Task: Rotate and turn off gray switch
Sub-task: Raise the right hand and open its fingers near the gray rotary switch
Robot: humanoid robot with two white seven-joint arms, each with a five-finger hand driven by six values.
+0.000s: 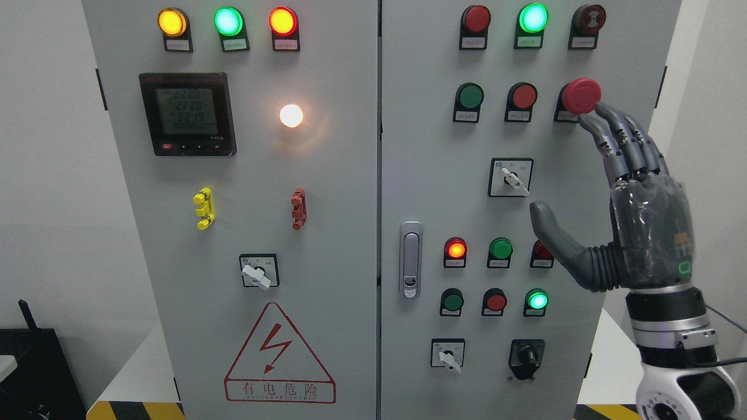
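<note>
A grey electrical cabinet (pixel 327 245) fills the head view, split by a vertical seam into two doors. On the left door, a row of lit indicator lamps runs along the top: amber (pixel 172 22), green (pixel 228 21) and red-orange (pixel 283 21). Below them sits a black digital meter (pixel 187 114) with three rows of digits, and to its right a glowing white lamp (pixel 291 115). Lower down are a yellow clip (pixel 203 208) and a red clip (pixel 299 209), then a white-handled selector switch (pixel 258 271), its handle pointing down to the right. A red high-voltage warning triangle (pixel 279 356) is at the bottom.

Just right of the seam is a silver door latch (pixel 411 259). The right door carries rows of red and green push buttons and lamps. The gray switch (pixel 511 177), a rotary selector on a square black-framed plate, sits at mid-height, its pale handle angled down to the right.

The right hand (pixel 633 198) rises from the lower right corner, held upright with the palm turned toward the panel. Its fingers (pixel 618 137) are straight and close together, holding nothing, with the tips touching or just under the red mushroom emergency button (pixel 581 95). The thumb (pixel 554 233) juts out leftward, its tip just below and right of the gray switch, apart from it.
</note>
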